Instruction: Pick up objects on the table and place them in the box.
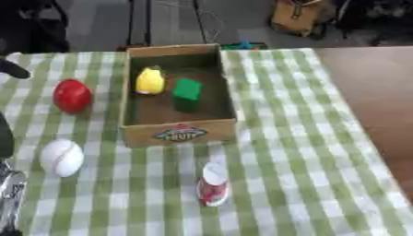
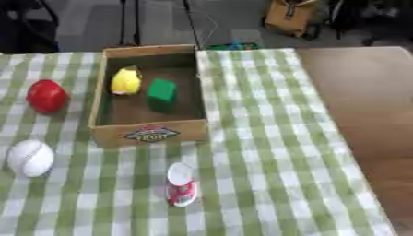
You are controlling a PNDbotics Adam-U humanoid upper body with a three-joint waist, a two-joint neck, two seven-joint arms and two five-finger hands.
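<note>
An open cardboard box [image 1: 179,132] stands on the green checked cloth at the middle back. Inside it lie a yellow rounded object [image 1: 149,80] and a green block [image 1: 187,90]. Left of the box rests a red ball [image 1: 72,96]. A white baseball [image 1: 62,157] lies nearer me on the left. In front of the box a small red and white container [image 1: 214,184] stands upright. Part of my left hand [image 1: 8,189], black and silver, shows at the lower left edge, apart from the baseball. My right hand shows in no view.
The checked cloth [image 2: 266,138] covers most of the table; bare brown wood [image 2: 363,101] runs along the right side. Beyond the far edge are a floor, a tan bag [image 1: 298,16] and dark furniture legs.
</note>
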